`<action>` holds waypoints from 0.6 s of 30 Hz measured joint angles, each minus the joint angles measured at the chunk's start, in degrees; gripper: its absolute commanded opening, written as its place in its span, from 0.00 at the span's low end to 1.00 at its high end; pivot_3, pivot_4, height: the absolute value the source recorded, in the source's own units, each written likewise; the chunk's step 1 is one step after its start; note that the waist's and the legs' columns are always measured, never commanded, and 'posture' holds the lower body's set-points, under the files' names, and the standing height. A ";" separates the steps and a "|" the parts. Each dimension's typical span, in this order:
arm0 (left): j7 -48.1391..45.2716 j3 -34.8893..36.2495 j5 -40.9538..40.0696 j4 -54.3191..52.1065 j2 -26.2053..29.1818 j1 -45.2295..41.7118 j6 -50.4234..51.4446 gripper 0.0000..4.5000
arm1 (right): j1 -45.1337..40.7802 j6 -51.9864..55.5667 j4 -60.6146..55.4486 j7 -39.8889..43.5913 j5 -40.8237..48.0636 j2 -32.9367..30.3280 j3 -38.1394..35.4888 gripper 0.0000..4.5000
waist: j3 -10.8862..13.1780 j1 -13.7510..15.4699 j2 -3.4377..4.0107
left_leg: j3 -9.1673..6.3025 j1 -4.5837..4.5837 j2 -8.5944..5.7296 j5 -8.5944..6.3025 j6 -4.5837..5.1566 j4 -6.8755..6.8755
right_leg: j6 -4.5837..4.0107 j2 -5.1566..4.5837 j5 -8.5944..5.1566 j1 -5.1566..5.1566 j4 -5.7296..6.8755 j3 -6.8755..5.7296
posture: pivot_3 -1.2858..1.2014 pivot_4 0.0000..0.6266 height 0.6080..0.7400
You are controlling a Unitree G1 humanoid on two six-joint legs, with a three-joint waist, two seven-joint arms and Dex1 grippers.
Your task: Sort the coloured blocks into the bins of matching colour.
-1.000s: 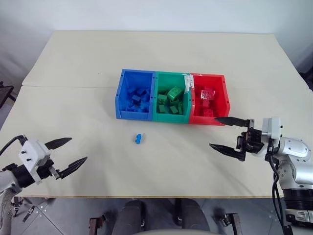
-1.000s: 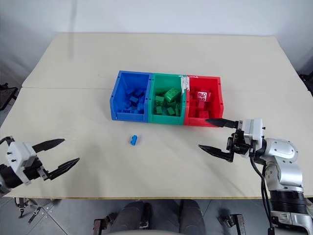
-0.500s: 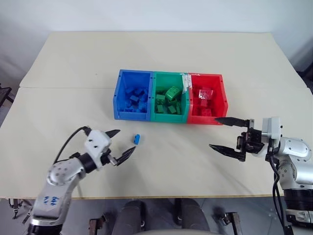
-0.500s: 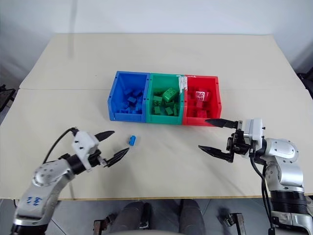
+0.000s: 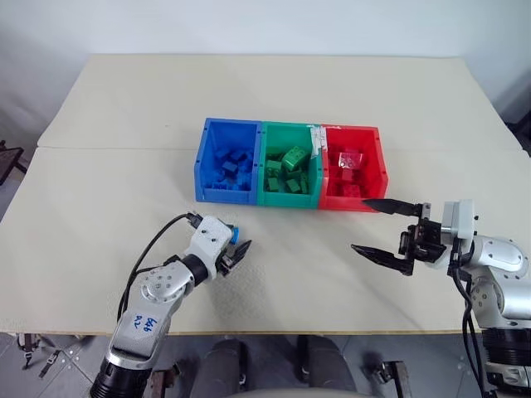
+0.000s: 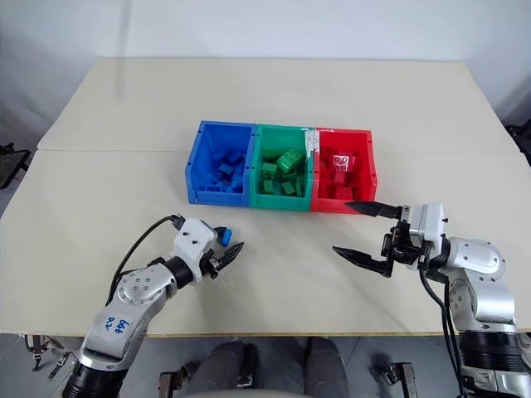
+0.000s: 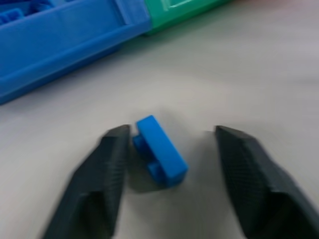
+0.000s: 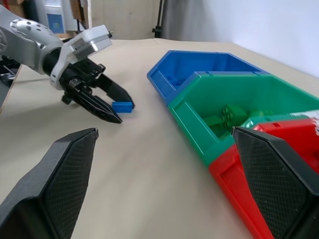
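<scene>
**Left jaws straddling last loose blue block, not yet clamped**

Blue block (image 7: 159,153) lies on the counter (image 5: 124,108), just in front of the blue bin (image 5: 226,162), on the robot's side. Looks like the only loose block. Bins sit in a row: blue bin, green bin (image 5: 290,166), red bin (image 5: 353,170), each already holding blocks of its own colour.

Left gripper (image 7: 167,149) is down at the block with its jaws part open around it. One finger (image 7: 112,164) sits at or almost against the block's side; the other is apart from it with a clear gap. No grip yet.

Right gripper (image 5: 386,228) hovers in front of the red bin, jaws spread wide, holding nothing.

Risks, as judgement:
- Block lies skewed between the jaws, so closing may twist or squirt it out sideways.
- The near finger could nudge it along the counter before the far one arrives, giving an off-centre pinch.
- Small smooth block: a weak corner grip may drop on the lift toward the blue bin.
</scene>
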 measured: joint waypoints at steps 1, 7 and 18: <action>-0.14 0.09 -0.03 -0.25 0.21 0.26 0.01 0.31 | 0.18 0.01 -0.08 -0.02 0.01 0.00 0.00 1.00 | 0.00 -0.10 0.00 | 0.01 0.01 0.01 0.01 -0.01 0.00 | 0.00 0.01 0.00 -0.01 -0.01 0.01 | 0.52 0.24 1.00; -2.37 5.10 -3.20 3.34 0.13 -0.34 -3.90 0.08 | 1.29 0.59 -1.40 -0.23 0.48 0.00 -0.02 1.00 | 0.00 0.02 0.01 | -0.01 0.01 0.01 0.06 -0.05 0.00 | -0.08 -0.03 0.02 -0.06 -0.06 0.02 | 0.52 0.24 1.00; -4.60 8.46 -3.87 17.94 1.51 -26.83 -9.70 0.08 | 2.07 2.83 -5.19 -9.03 3.15 3.65 -2.43 1.00 | 0.00 1.54 0.00 | 0.00 -0.11 -0.16 0.13 0.03 0.02 | -0.06 -0.03 0.07 -0.08 0.10 -0.06 | 0.52 0.24 1.00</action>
